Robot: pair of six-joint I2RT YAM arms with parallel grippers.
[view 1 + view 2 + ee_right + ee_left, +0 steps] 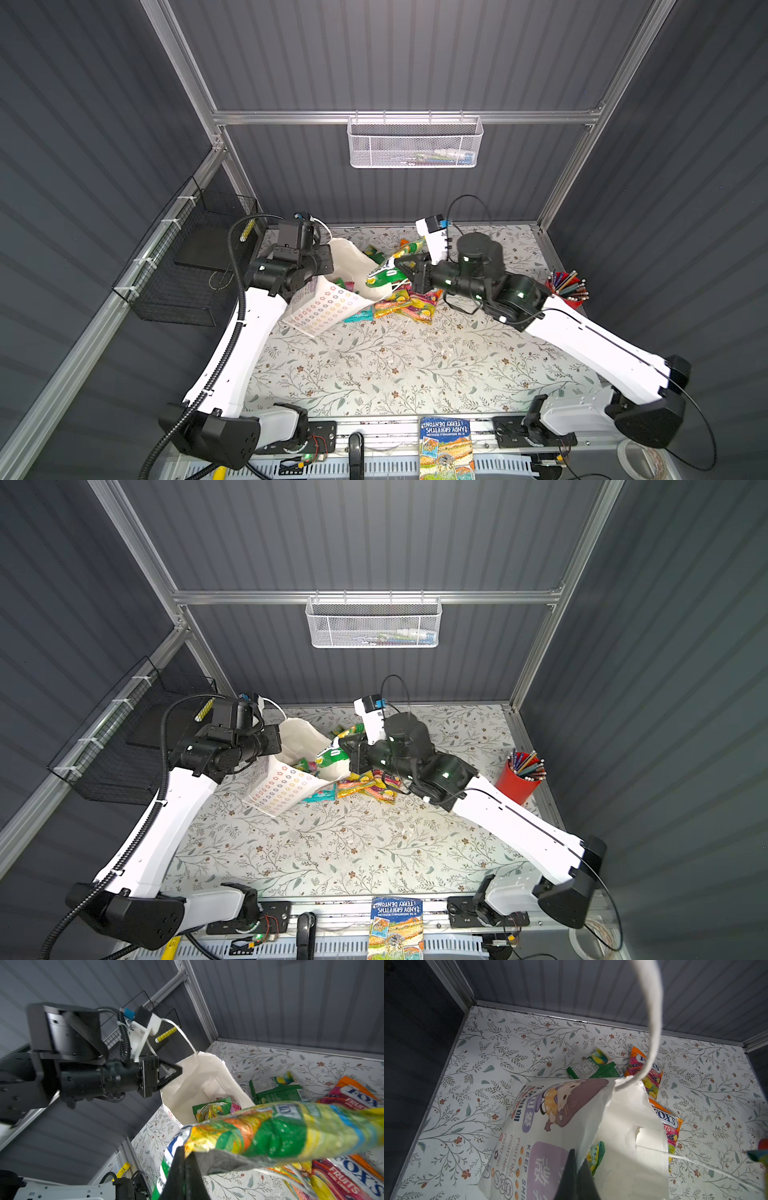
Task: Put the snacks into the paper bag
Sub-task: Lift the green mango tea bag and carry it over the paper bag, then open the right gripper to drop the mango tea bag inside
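The green-yellow packet [280, 1132] hangs near the centre in the top left view and left of centre in the top right view, at the right lip of the paper bag's [328, 307] open mouth. The right claw [184, 1154] pinches it partway along its length, jaws pressed together on the film. It looks light and limp. The wrapper is glossy, crinkled plastic, and the loose sweets inside sag away from the grip, so the pinched film seems the sound place to hold; the slick, rounded belly would likely slip. The bag is thin white paper, creased and probably easy to tear. It leans tilted, with its flower-ring face turned toward the lower left, and likely would not stay open unaided. The left claw [576, 1156] is closed on the bag's wall at the rim, lifting the mouth, and a soft white cord handle [655, 1022] loops past it. Inside lies a green packet [212, 1108]. Flat orange-pink packets [409, 305] overlap on the floral-printed bench [374, 374] against the bag's right side. A dark green packet [372, 252] lies just beyond the bag.
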